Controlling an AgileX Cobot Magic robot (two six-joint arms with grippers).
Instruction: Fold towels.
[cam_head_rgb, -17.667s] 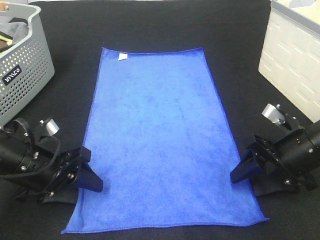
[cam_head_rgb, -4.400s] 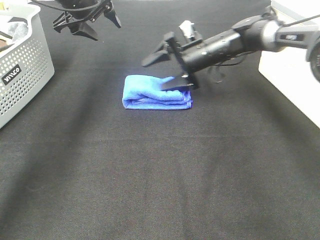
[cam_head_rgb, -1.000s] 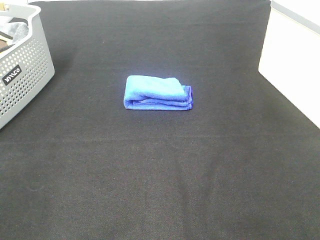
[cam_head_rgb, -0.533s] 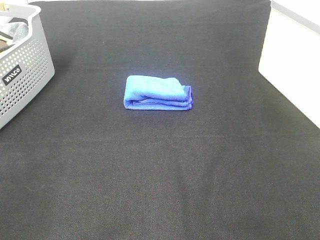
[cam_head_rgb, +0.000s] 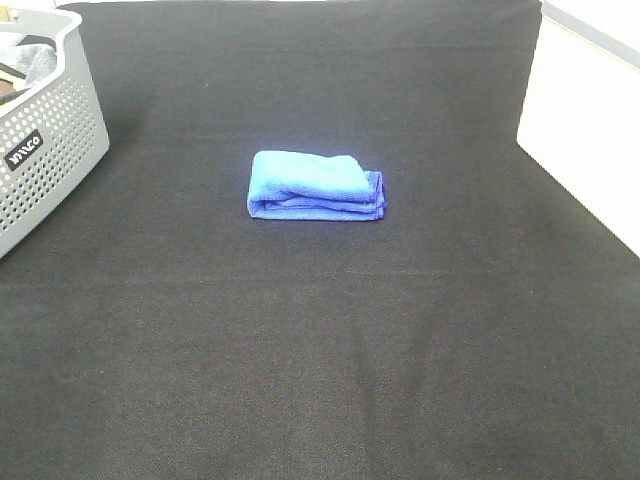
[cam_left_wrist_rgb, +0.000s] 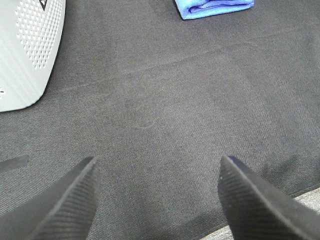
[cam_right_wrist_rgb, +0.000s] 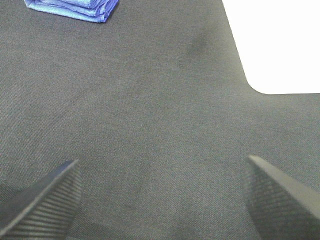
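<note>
The royal-blue towel (cam_head_rgb: 315, 186) lies folded into a small thick bundle on the black cloth (cam_head_rgb: 320, 340), a little back of the middle. Neither arm shows in the high view. In the left wrist view my left gripper (cam_left_wrist_rgb: 157, 167) is open and empty, high over bare cloth, with the towel (cam_left_wrist_rgb: 215, 7) far ahead at the frame's edge. In the right wrist view my right gripper (cam_right_wrist_rgb: 162, 172) is open and empty too, with the towel (cam_right_wrist_rgb: 75, 9) far ahead. Both grippers are well apart from the towel.
A grey perforated basket (cam_head_rgb: 40, 130) with some items inside stands at the back left; it also shows in the left wrist view (cam_left_wrist_rgb: 27, 50). A white surface (cam_head_rgb: 585, 130) borders the cloth on the right, seen also in the right wrist view (cam_right_wrist_rgb: 275, 42).
Nothing has moved in the last second. Earlier the towel lay spread flat; later both arms were near the folded bundle, and now both are out of the high view.
</note>
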